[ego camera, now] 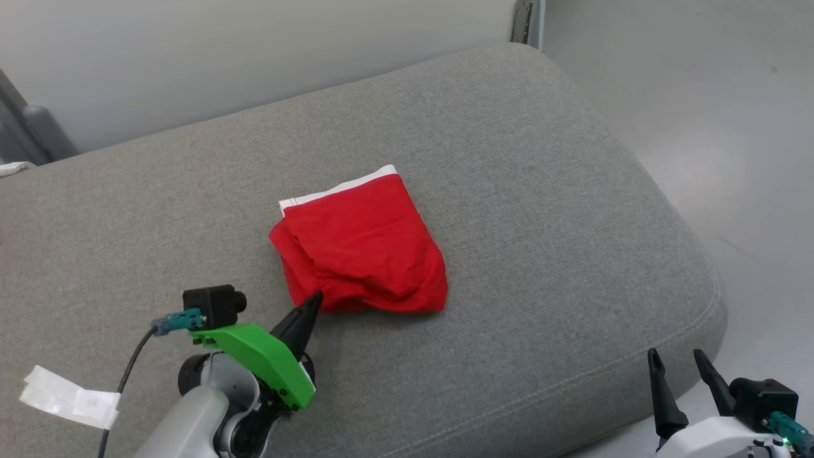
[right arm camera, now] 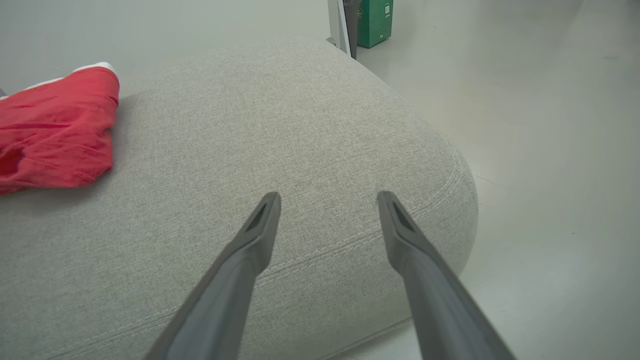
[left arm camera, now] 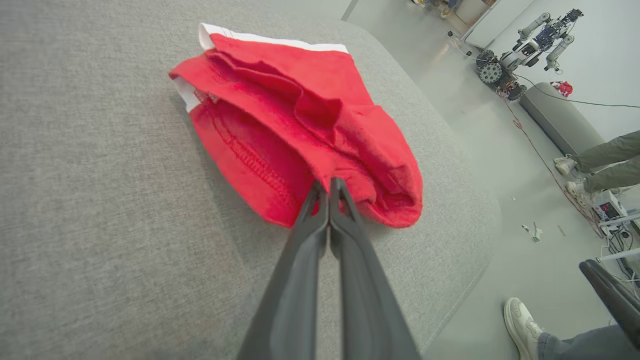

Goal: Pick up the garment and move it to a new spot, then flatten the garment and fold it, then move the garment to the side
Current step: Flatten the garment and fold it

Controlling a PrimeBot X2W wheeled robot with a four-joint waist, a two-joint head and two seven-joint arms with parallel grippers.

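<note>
The red garment [ego camera: 362, 248] with a white waistband lies folded in a compact bundle on the grey cushion [ego camera: 540, 191]. It also appears in the left wrist view [left arm camera: 300, 110] and at the left edge of the right wrist view [right arm camera: 50, 130]. My left gripper [ego camera: 313, 300] sits at the garment's near-left corner. Its fingers are pressed together, and their tips [left arm camera: 328, 184] pinch the near red edge. My right gripper [ego camera: 675, 356] stands open past the cushion's front right edge, well clear of the garment, with nothing between its fingers [right arm camera: 327, 200].
A white tape tag [ego camera: 70, 397] hangs on my left gripper's camera cable at the near left. The cushion's rounded edge drops to the pale floor on the right. A person's shoe [left arm camera: 522, 320], another person's legs [left arm camera: 605, 165], another robot [left arm camera: 525, 50] and a green box [right arm camera: 377, 20] are on the floor beyond.
</note>
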